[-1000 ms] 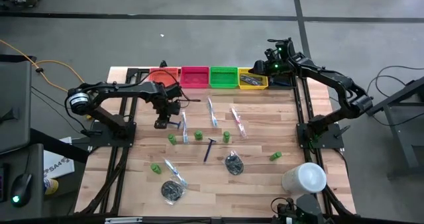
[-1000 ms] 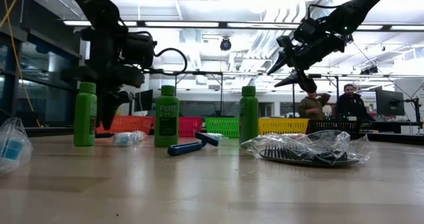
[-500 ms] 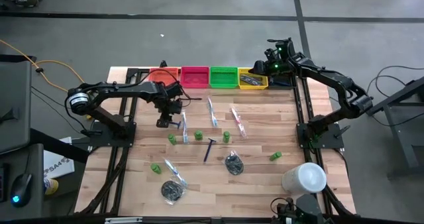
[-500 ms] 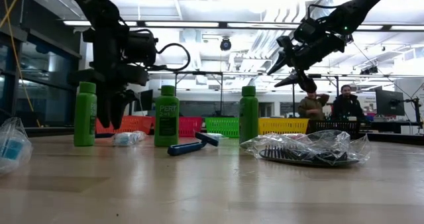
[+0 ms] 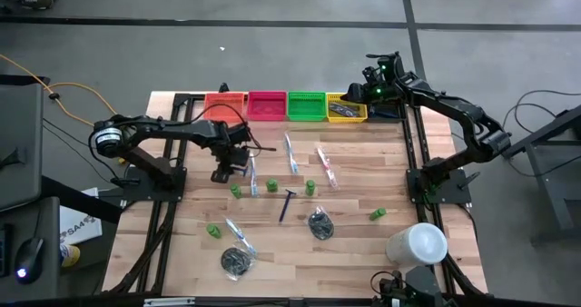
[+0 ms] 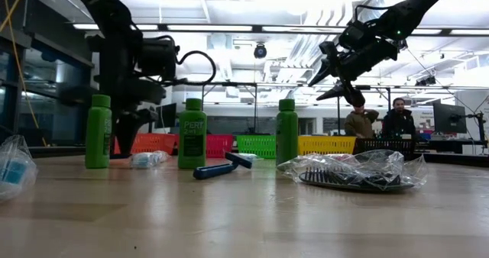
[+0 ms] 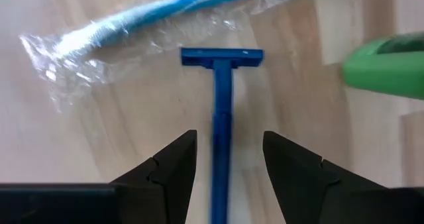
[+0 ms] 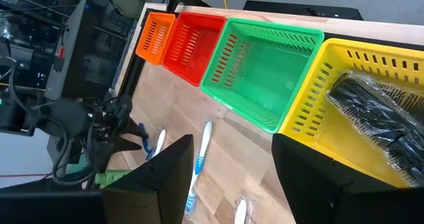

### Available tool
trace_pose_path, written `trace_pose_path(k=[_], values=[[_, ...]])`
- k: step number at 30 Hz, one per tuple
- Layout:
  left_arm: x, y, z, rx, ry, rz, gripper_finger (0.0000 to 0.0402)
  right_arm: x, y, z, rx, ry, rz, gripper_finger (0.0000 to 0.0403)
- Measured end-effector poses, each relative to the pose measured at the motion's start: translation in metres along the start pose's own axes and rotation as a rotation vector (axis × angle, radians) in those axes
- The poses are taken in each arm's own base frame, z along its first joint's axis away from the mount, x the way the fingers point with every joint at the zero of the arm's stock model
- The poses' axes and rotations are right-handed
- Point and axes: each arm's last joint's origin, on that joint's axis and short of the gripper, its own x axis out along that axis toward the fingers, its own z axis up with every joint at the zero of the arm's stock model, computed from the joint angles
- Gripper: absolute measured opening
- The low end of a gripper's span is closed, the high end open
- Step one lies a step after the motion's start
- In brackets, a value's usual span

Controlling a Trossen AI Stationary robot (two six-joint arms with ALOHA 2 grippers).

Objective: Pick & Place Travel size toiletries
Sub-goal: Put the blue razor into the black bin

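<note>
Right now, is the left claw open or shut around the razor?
Open: the left claw has its fingers apart, straddling the blue razor lying flat.

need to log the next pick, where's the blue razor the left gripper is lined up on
In the left wrist view the blue razor lies flat on the wood between the open left gripper fingers, beside a wrapped toothbrush and green bottle.

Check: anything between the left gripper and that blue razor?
Nothing visible. The left gripper is open with the razor handle running between its fingers. A wrapped toothbrush lies past the razor head, a green bottle off to one side.
</note>
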Motion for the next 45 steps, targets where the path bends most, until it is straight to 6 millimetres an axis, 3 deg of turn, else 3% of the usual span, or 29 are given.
trace_pose_path(k=[30,45], values=[[0.012,-0.002,-0.006,0.009,-0.008,0.034,0.0171,0.000,0.000,0.000,0.001,0.003,0.004,0.0199],[0.013,-0.002,-0.006,0.004,-0.019,0.028,0.0036,0.000,0.000,0.000,0.009,0.003,0.004,0.0199]])
